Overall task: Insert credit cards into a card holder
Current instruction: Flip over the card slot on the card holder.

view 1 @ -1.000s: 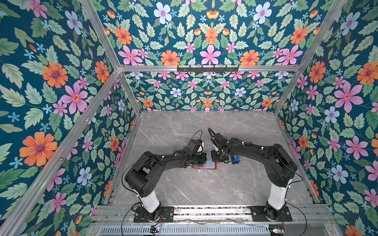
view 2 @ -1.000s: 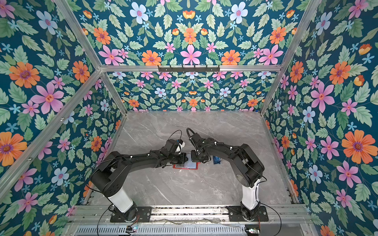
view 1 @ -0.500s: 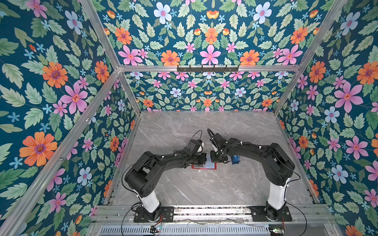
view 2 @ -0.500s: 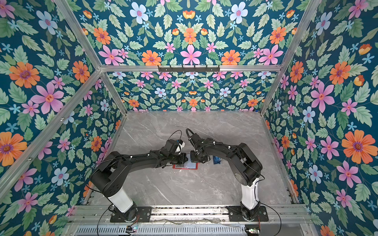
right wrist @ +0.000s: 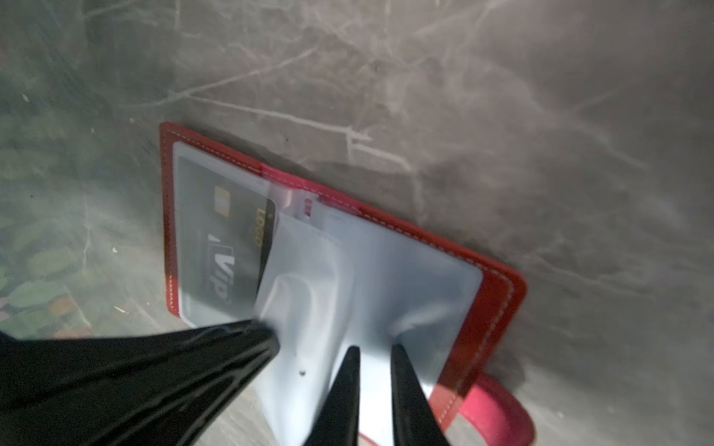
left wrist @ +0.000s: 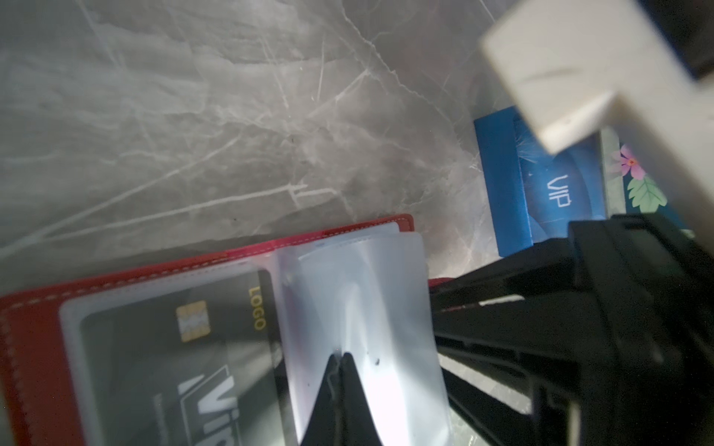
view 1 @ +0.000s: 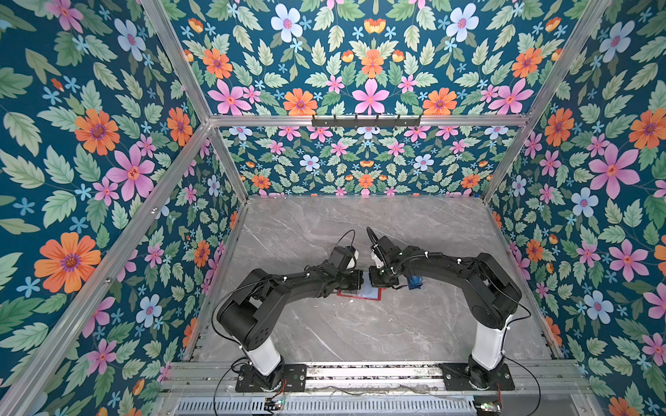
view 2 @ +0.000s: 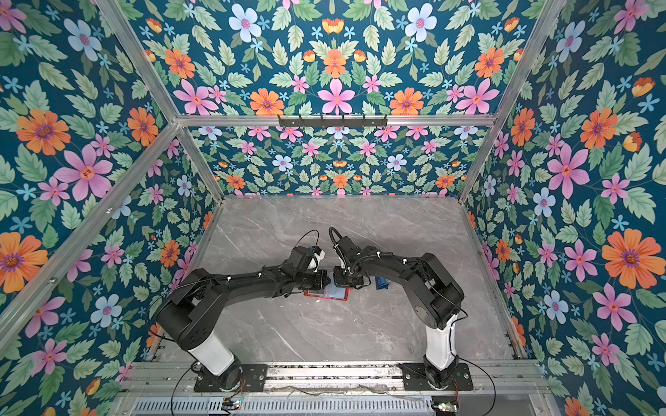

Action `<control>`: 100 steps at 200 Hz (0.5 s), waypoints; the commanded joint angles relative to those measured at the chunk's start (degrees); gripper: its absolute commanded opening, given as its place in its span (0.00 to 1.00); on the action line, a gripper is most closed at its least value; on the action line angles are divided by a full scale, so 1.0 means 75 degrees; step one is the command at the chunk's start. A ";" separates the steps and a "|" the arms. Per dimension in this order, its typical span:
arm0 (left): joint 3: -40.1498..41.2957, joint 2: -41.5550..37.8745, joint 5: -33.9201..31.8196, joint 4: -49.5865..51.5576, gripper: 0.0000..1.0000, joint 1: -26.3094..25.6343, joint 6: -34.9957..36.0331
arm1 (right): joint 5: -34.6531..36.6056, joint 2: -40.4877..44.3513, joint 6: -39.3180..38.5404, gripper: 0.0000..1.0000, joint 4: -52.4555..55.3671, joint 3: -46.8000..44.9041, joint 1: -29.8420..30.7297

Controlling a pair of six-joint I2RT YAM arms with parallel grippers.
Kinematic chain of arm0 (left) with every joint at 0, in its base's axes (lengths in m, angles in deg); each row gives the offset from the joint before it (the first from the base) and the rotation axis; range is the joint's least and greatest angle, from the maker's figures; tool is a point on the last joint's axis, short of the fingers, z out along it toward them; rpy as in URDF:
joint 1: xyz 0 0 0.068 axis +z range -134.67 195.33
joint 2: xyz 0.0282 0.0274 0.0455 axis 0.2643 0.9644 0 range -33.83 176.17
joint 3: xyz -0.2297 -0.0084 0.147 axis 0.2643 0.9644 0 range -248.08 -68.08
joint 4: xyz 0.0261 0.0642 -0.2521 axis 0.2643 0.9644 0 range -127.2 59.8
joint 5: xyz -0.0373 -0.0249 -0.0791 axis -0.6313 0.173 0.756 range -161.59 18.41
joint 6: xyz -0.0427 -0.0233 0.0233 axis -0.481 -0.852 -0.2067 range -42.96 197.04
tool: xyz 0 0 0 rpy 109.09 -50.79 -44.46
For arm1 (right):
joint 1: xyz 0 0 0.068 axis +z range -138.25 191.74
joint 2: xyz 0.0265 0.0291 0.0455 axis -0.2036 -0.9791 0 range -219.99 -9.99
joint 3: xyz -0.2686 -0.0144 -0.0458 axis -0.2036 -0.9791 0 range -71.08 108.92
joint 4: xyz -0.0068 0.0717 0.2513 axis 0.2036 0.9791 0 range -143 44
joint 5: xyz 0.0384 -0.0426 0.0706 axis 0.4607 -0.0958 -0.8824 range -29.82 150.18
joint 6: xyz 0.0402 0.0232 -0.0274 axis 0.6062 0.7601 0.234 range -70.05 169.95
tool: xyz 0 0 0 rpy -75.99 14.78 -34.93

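Hardly anything has moved since a second ago: both arms still bend over the open card holder [view 1: 360, 295], lying mid-way on the counter [view 1: 360, 335], toward its near edge. I think the left hand [left wrist: 342, 357], tips together, keeps a clear sleeve [right wrist: 309, 278] lifted so the pocket stays free. Beside it the right hand [right wrist: 374, 367] is slightly parted, and one dark card [right wrist: 228, 247] is already inside.

We see a grey, marble-veined tabletop [view 1: 360, 324] enclosed by floral wall panels [view 1: 367, 97] set in an aluminium frame [view 1: 252, 120]. A black hook rail [view 1: 365, 121] sits on the back crossbar. A small blue card [left wrist: 502, 185] lies on the tabletop, right of the middle; in both top views it is only a blue patch, perhaps partly covered.
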 commanded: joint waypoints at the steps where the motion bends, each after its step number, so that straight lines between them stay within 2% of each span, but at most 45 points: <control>1: 0.0048 -0.0187 -0.0310 -0.0051 0.20 0.0002 0.0050 | -0.0220 0.0186 0.0029 0.20 -0.0390 -0.0046 0.0012; 16: 0.0172 -0.0480 -0.0657 -0.0036 0.29 -0.0006 0.0056 | -0.0363 0.0246 -0.0007 0.26 -0.0532 -0.0070 0.0012; 31: 0.0305 -0.0807 -0.1089 0.0039 0.32 -0.0009 0.0069 | -0.0607 0.0254 -0.0038 0.33 -0.0727 -0.0071 0.0012; 65: 0.0594 -0.1586 -0.2000 0.0266 0.32 0.0000 0.0067 | -0.0924 0.0019 -0.0060 0.41 -0.0865 0.0196 0.0046; 100: 0.0943 -0.2286 -0.2502 0.0322 0.31 0.0002 0.0116 | -0.0973 -0.0367 -0.0159 0.41 -0.0640 0.0678 0.0196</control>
